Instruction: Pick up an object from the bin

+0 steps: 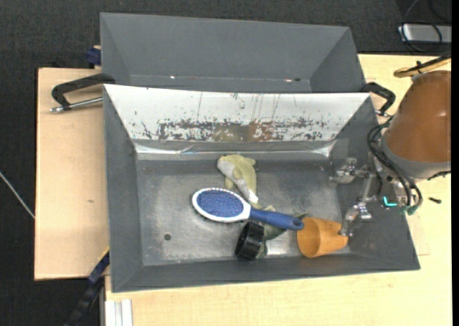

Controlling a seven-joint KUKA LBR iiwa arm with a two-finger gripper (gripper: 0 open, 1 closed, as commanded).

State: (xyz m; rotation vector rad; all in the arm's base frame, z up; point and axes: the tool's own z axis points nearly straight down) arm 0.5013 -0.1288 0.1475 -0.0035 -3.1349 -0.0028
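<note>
Pincer [351,193] unclenched, empty, beside one orange cup [320,238]; one blue brush [221,205], one black cap [250,241], one pale rag [239,172].

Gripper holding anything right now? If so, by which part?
Cannot tell. The gripper is at the right-hand end of the orange cup, which lies on its side at the bin's front right, but a hold is not visible.

Gripper [351,223] by the cup [320,238], right side of bin [122,195].
Blue brush [222,205], black cap [251,241] and pale cloth [239,170] lie to its left.
</note>
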